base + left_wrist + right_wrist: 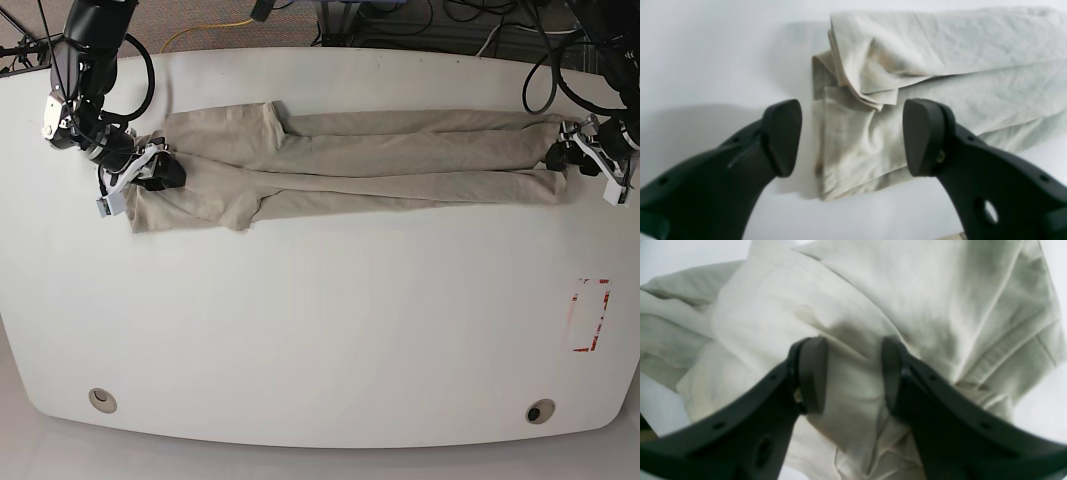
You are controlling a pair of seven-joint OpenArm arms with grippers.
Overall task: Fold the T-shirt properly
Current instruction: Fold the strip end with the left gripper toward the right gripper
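Note:
The beige T-shirt (380, 160) lies as a long narrow strip across the far half of the white table (320, 330). My left gripper (582, 150) hovers at the strip's right end. In the left wrist view it (853, 136) is open, and the layered end of the T-shirt (940, 50) lies on the table beyond its pads with nothing held. My right gripper (150, 172) sits on the strip's left end, by the sleeve. In the right wrist view it (853, 373) is shut on a bunched fold of the T-shirt (873, 290), with cloth filling the gap between the pads.
A red-outlined rectangle (592, 315) is marked on the table at the right. Two round holes (100, 398) (540, 410) sit near the front edge. Cables run behind the table's far edge.

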